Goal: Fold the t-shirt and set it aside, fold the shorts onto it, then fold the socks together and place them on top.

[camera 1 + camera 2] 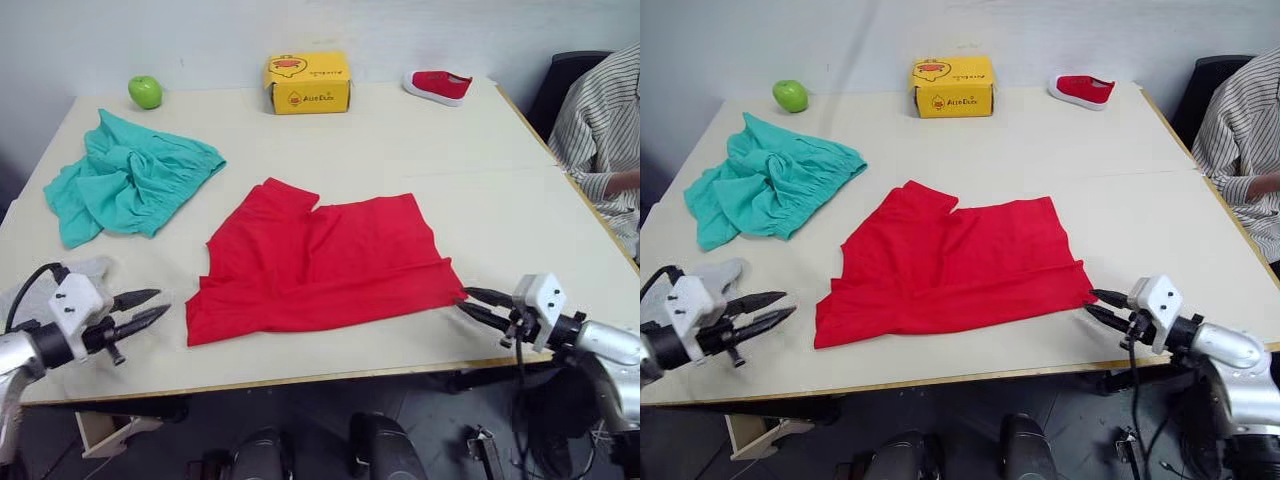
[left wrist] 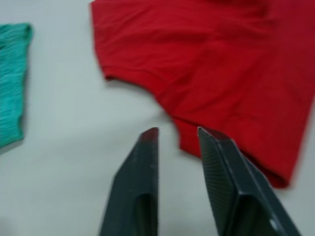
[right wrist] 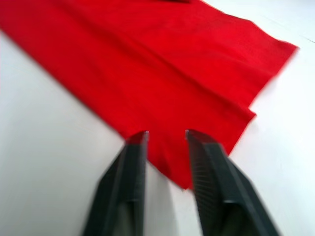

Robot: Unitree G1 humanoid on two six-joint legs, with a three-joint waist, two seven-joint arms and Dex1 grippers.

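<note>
Each arm ends in a white, boxy wrist block with small dark screws on its faces, joined to a rounded silver-grey forearm by a black collar. The left gripper and the right gripper each carry 2 slim black fingers tapering to points; in the wrist views the fingers show a fine woven, carbon-like texture. A black cable loops over the left forearm, and another hangs below the right wrist.

shorts left of t-shirt
</note>
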